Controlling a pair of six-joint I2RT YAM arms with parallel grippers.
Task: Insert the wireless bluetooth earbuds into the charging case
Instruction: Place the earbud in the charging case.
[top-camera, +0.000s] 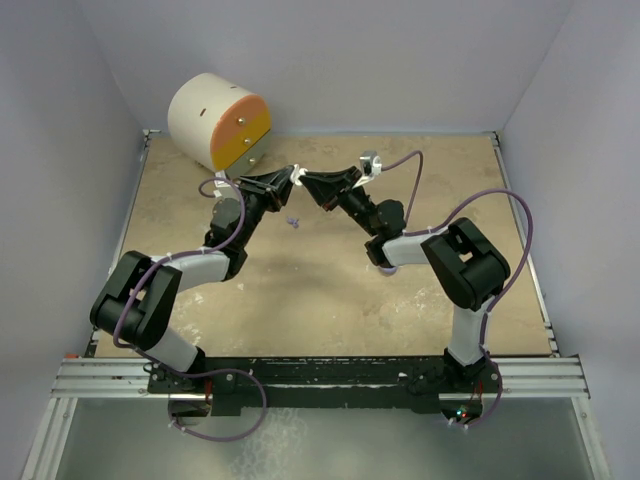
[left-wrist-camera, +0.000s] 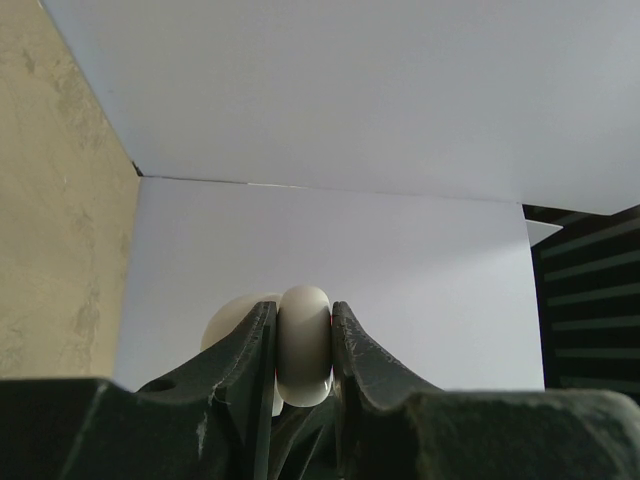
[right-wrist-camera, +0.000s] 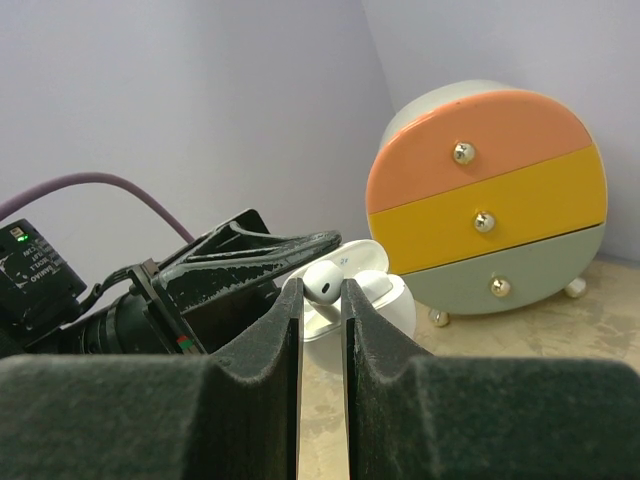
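Observation:
My left gripper (top-camera: 291, 178) is shut on the white charging case (left-wrist-camera: 303, 350) and holds it above the table, its lid (right-wrist-camera: 352, 257) open. In the left wrist view the case sits edge-on between the jaws. My right gripper (right-wrist-camera: 322, 292) is shut on a white earbud (right-wrist-camera: 326, 280) and holds it right at the open case (right-wrist-camera: 385, 300), touching or almost touching it. In the top view the right gripper (top-camera: 308, 181) meets the left one tip to tip. A tiny purple trinket (top-camera: 294, 220) lies on the table below them. The other white earbud sits in the open case.
A round cream drawer unit (top-camera: 215, 122) with orange, yellow and grey drawers (right-wrist-camera: 490, 200) stands at the back left, close behind the case. White walls enclose the beige table (top-camera: 340, 290) on three sides. Purple cables loop off both arms.

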